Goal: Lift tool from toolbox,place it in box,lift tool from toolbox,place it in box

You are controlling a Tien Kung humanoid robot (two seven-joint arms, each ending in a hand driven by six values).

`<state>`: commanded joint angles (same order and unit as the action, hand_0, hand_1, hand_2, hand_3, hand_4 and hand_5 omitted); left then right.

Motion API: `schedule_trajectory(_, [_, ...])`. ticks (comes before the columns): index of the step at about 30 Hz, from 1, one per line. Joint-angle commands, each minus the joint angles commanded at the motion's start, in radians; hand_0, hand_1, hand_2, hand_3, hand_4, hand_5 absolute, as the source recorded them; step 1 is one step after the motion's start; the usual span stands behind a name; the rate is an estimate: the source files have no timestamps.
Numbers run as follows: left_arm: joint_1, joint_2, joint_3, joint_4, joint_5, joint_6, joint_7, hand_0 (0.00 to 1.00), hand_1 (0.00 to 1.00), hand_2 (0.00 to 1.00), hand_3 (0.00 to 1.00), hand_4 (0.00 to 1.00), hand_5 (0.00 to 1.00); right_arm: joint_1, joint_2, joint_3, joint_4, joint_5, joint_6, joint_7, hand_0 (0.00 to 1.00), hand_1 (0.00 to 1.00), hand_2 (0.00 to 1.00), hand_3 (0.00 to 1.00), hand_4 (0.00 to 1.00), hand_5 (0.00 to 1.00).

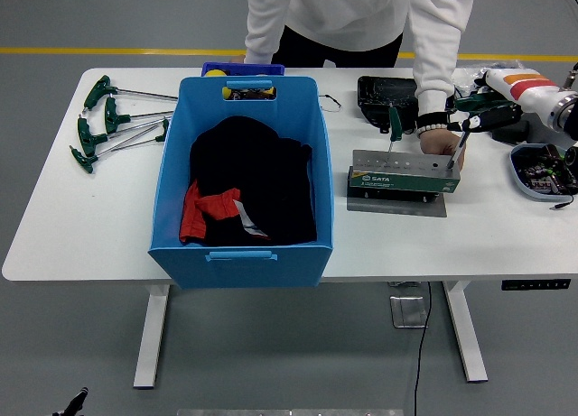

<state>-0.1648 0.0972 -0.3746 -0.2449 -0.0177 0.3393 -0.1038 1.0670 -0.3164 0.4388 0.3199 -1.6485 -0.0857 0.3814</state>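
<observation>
A grey SATA tool rack (pixel 403 173) sits right of the middle of the table, and a person's hand (pixel 440 143) rests on its far right end. Two green T-handle tools stand in it: one upright (pixel 395 124), the other (pixel 461 143) leaning at the right end. My right hand (pixel 489 115) comes in from the right edge, with its black fingers curled over that leaning tool's green handle (pixel 476 102). The blue box (pixel 242 244) stands left of the rack and holds black and red cloth. Only the tip of my left hand shows, at the bottom left edge.
Several green T-handle wrenches (pixel 108 120) lie at the table's far left. A black case (pixel 386 98) is behind the rack, and a grey tray of small parts (pixel 542 171) is at the right edge. The person leans over the far side.
</observation>
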Motion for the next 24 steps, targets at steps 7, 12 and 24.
schedule_trajectory(7, [-0.004,0.0,-0.003,-0.001,0.008,0.001,0.004,0.699,0.693,0.738,0.71,0.745,0.632,-0.003,0.007,-0.014,0.002,0.034,-0.025,0.001,0.372,0.273,0.27,0.331,0.998,0.769])
schedule_trajectory(12, [-0.005,0.001,-0.005,-0.001,0.015,0.002,0.006,0.7,0.694,0.739,0.709,0.745,0.631,-0.008,0.015,-0.021,0.0,0.033,-0.036,-0.003,0.355,0.255,0.26,0.304,0.998,0.756])
schedule_trajectory(24, [-0.003,0.001,-0.014,-0.001,0.031,0.004,0.011,0.7,0.695,0.739,0.709,0.744,0.631,-0.016,0.031,-0.034,-0.015,0.03,-0.057,-0.01,0.276,0.208,0.23,0.248,0.998,0.784])
